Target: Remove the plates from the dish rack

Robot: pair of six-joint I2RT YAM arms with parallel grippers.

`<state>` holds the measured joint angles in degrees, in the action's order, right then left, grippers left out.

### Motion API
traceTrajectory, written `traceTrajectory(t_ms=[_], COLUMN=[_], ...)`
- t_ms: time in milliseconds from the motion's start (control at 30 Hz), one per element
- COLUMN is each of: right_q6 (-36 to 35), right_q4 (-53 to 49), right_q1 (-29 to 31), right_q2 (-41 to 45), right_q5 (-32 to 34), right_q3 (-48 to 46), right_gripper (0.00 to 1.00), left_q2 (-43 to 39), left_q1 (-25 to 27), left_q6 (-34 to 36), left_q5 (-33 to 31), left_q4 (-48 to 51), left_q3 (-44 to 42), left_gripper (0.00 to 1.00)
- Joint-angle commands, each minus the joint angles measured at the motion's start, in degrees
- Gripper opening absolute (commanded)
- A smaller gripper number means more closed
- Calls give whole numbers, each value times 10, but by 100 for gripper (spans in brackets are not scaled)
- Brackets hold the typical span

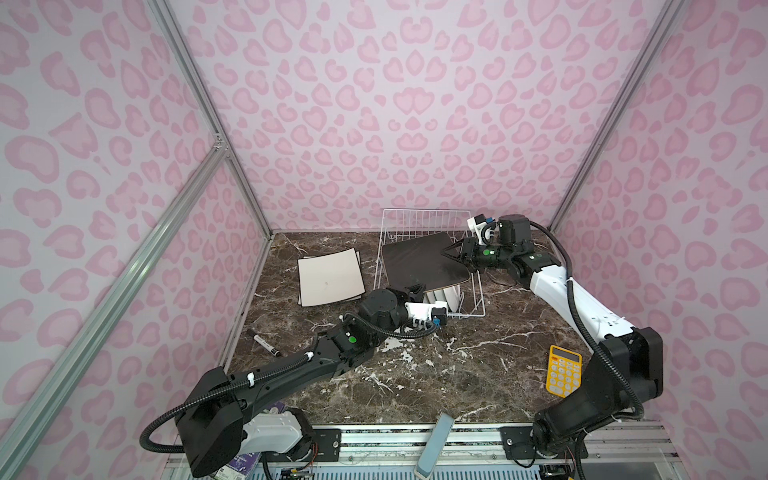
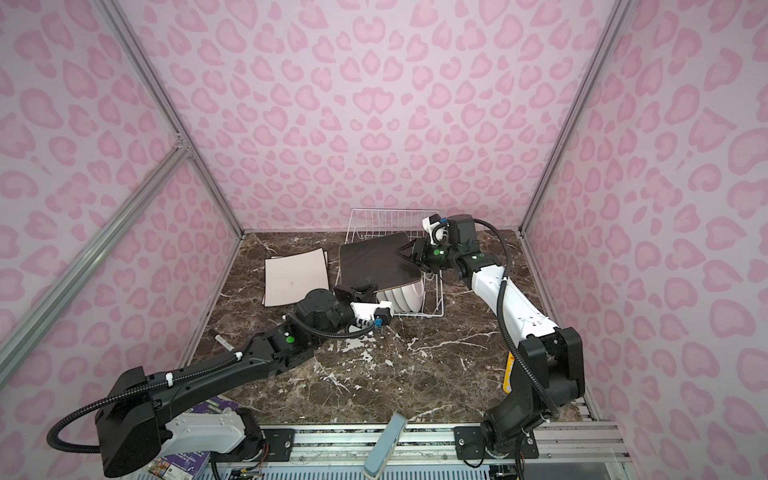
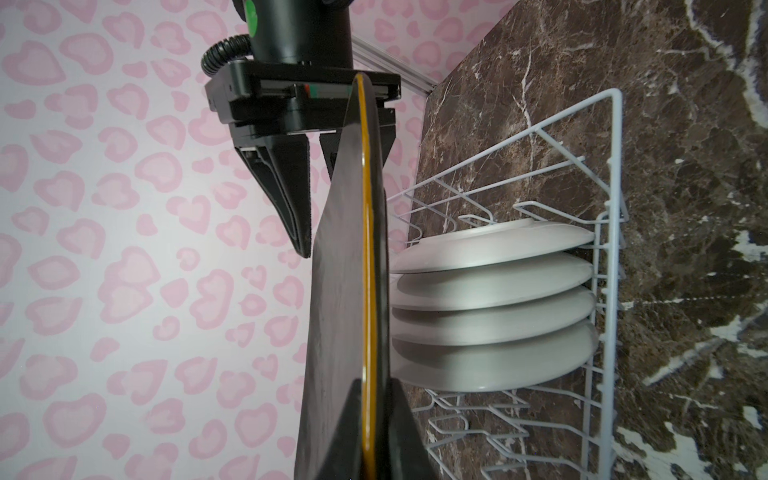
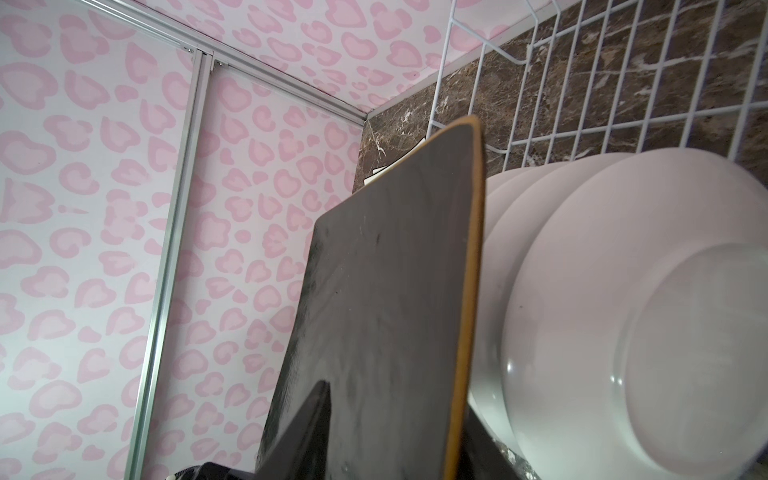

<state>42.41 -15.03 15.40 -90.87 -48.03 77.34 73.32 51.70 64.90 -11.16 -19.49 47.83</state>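
A robot-lab test cell: a dark brown marble-patterned tabletop (image 1: 415, 374), walled on three sides by pink heart-print panels (image 1: 415, 104) in silver aluminium framing (image 1: 124, 286); two black-and-white robot arms (image 1: 291, 365) are bolted to a slotted aluminium rail (image 1: 382, 442) along that tabletop's near edge.

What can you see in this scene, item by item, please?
Dish rack: one, white wire, back of the table.
Round plates: four, white, standing in the dish rack.
Brown plate: one, dark brown, over the round plates.
Square plates: two, cream, stacked left of the dish rack.
Marker: one, black, table's left edge.
Calculator: one, yellow, table's right side.
Table: one, brown marble.
Left tool: one, black, shut on the brown plate.
Right tool: one, black, astride the brown plate's edge.
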Motion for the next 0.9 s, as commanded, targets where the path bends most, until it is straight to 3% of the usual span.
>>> traceTrajectory(t_ms=[0, 167, 300, 467, 767, 867], right_q6=[-1, 5, 14, 22, 83, 102], right_q4=[11, 21, 37, 50, 130, 150], right_q1=[3, 2, 0, -3, -5, -6], right_q2=[-1, 1, 1, 8, 30, 37], right_q5=[-34, -48, -57, -63, -51, -44], right_q3=[-8, -15, -24, -33, -69, -74], right_gripper=[36, 26, 12, 0, 0, 0], left_q2=[1, 7, 11, 11, 21, 23], left_q1=[1, 0, 0, 0, -1, -4], left_q6=[16, 16, 15, 6, -32, -41], left_q5=[5, 2, -3, -10, -29, -33], left_q4=[-133, -136, -136, -129, -94, -87], left_q3=[-2, -2, 0, 4, 32, 38], left_gripper=[4, 4, 4, 4, 12, 24])
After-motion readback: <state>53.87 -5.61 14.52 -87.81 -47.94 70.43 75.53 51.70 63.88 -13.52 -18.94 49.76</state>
